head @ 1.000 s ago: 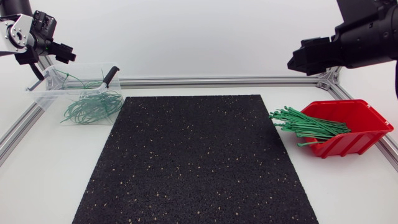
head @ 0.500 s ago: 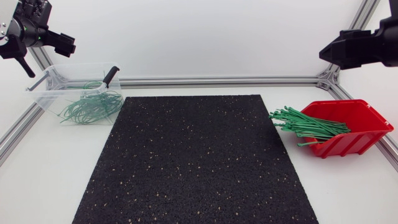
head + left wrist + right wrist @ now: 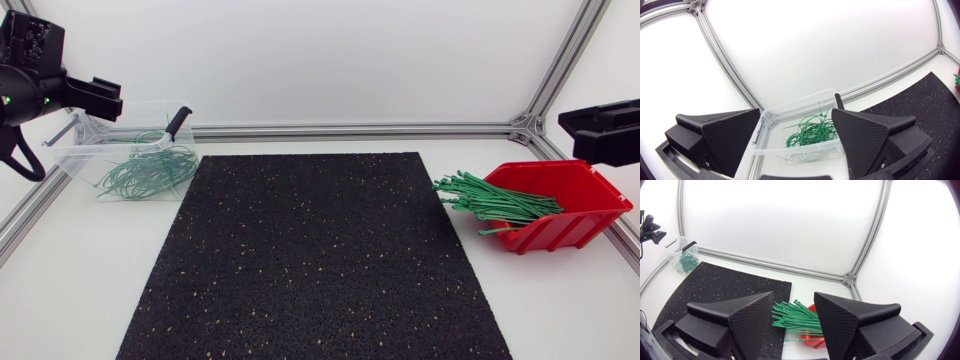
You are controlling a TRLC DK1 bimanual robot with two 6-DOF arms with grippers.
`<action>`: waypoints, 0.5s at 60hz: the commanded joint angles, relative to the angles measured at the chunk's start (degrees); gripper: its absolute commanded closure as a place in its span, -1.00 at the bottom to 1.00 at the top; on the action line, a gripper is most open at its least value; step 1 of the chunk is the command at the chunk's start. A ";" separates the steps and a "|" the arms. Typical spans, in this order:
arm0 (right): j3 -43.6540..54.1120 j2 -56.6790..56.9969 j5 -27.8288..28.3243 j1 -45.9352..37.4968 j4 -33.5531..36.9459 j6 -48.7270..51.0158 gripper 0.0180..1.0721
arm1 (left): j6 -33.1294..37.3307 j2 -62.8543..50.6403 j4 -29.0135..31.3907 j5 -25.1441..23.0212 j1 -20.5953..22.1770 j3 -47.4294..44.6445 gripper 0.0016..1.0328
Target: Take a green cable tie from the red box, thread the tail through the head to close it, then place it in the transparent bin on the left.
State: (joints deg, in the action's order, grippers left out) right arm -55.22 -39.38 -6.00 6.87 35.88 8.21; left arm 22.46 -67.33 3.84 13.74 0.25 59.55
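Note:
The red box (image 3: 575,205) stands at the right of the table, and a bundle of straight green cable ties (image 3: 495,200) sticks out of its open side towards the mat. The transparent bin (image 3: 75,150) at the back left holds several looped green ties (image 3: 148,170). My left gripper (image 3: 108,95) hangs above the bin's left end, open and empty; in the left wrist view its fingers (image 3: 720,135) frame the bin (image 3: 790,112). My right gripper (image 3: 568,125) hovers above the red box, open with nothing in it, the ties (image 3: 795,317) below its fingers (image 3: 742,315).
A black speckled mat (image 3: 310,260) covers the middle of the table. A black handle sits on the bin's right end. Aluminium frame rails (image 3: 350,130) run along the back and side edges.
The right arm has drawn back to the right, from over the table's back to above the red box. The left arm has moved nearer the head camera and its gripper has opened wider.

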 commanded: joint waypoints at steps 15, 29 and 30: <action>10.49 10.90 1.96 -4.76 -6.00 3.31 -0.17 | -3.30 12.22 -4.19 -0.38 1.68 -14.02 -0.93; 18.57 19.07 1.78 -5.73 -10.04 3.48 -0.17 | -4.44 21.01 -7.26 -0.38 3.00 -23.34 -0.93; 19.19 19.69 1.78 -5.91 -10.39 3.48 -0.17 | -4.53 21.80 -7.44 -0.38 3.00 -24.04 -0.93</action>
State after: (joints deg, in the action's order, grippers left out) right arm -38.79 -22.31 -4.29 1.67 27.35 10.74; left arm 19.24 -48.36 -2.46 13.74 2.59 38.79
